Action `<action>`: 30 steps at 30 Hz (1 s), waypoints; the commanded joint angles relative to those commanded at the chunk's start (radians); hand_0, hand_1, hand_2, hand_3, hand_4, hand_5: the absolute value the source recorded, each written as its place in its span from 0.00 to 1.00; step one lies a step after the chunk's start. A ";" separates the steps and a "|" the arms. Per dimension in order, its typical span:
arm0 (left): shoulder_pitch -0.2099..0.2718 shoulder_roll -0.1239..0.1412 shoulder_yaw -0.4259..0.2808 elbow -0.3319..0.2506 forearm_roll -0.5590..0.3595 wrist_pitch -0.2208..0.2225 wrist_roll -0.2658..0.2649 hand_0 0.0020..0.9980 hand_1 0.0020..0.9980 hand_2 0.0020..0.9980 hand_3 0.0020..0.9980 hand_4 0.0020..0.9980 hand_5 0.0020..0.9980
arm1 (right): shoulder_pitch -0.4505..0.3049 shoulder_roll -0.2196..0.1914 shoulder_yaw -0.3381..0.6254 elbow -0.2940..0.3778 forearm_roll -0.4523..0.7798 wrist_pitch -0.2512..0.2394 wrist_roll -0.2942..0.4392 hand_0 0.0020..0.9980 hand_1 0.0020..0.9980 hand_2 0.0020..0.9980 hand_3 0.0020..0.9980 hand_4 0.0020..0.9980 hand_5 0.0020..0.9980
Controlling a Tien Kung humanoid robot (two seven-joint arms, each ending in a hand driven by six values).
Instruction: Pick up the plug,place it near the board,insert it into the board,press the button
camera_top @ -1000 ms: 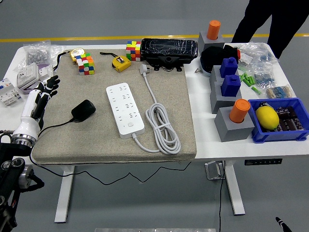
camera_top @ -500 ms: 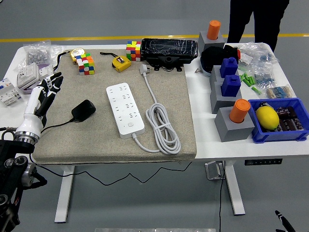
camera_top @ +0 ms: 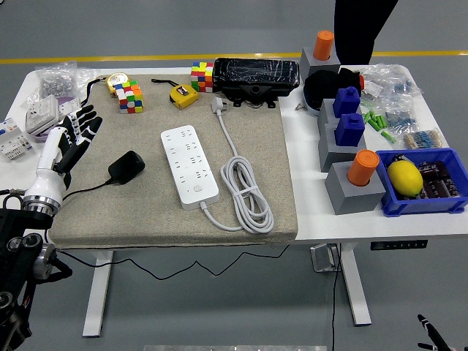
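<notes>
A black plug (camera_top: 126, 167) lies on the grey mat (camera_top: 146, 212), its thin black cable trailing left and down off the table edge. The white power strip (camera_top: 189, 166) lies lengthwise in the mat's middle, with a round button at its near end and its white cord (camera_top: 245, 191) coiled to the right. My left hand (camera_top: 73, 137) hovers over the mat's left edge, fingers spread and holding nothing, a short way left of the plug. Only a dark fingertip of my right arm (camera_top: 428, 338) shows at the bottom right corner.
Two colourful cubes (camera_top: 130, 96) (camera_top: 202, 75), a yellow tape measure (camera_top: 183, 95) and a black wrapped box (camera_top: 256, 77) line the mat's far edge. Grey blocks with orange and blue pegs (camera_top: 352, 174) and a blue bin (camera_top: 424, 183) stand right. A person (camera_top: 358, 29) stands at the far side.
My left hand has moved up and to the right, closer to the plug, with fingers spreading wider. The person at the far side has shifted left.
</notes>
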 joint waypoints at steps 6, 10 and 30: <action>0.000 -0.004 -0.001 0.000 -0.001 0.001 -0.001 0.83 0.88 0.86 0.85 1.00 0.74 | 0.000 0.002 -0.001 0.000 0.000 0.000 -0.002 0.79 0.74 0.73 0.78 1.00 0.99; 0.003 -0.006 -0.001 -0.001 -0.001 0.001 -0.001 0.83 0.88 0.86 0.85 1.00 0.74 | -0.001 0.002 -0.001 0.000 0.002 -0.001 -0.001 0.79 0.74 0.73 0.78 1.00 0.99; -0.002 -0.017 -0.001 0.020 -0.013 -0.026 0.000 1.00 1.00 1.00 0.99 1.00 1.00 | -0.004 0.002 0.006 0.000 -0.001 -0.001 -0.004 0.79 0.74 0.73 0.78 1.00 0.99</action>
